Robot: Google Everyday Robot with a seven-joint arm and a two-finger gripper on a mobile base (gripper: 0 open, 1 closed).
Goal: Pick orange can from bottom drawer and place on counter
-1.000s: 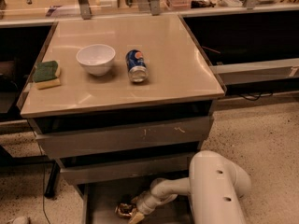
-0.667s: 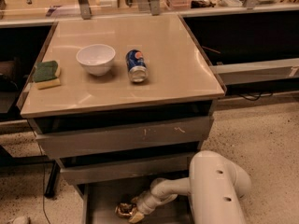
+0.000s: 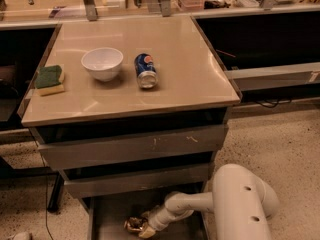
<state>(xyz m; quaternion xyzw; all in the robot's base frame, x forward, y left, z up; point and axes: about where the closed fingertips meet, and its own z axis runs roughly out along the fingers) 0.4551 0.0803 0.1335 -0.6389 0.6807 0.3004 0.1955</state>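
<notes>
The orange can (image 3: 133,225) lies in the bottom drawer (image 3: 107,218), and the gripper (image 3: 145,229) is down there, touching it. If it really grasps the can, I cannot tell. Lifting it and placing it on the counter (image 3: 190,76) are not yet done.

On the counter (image 3: 190,79), the sponge (image 3: 49,79) lies at the left edge, the bowl (image 3: 102,63) to its right, and the upper can (image 3: 146,70) just right of the bowl. Below are two stacked drawers (image 3: 132,146), and under them the bottom drawer (image 3: 112,216) stands pulled out. In it lies the lower can (image 3: 133,224), with the gripper (image 3: 144,229) touching it from the right.
</notes>
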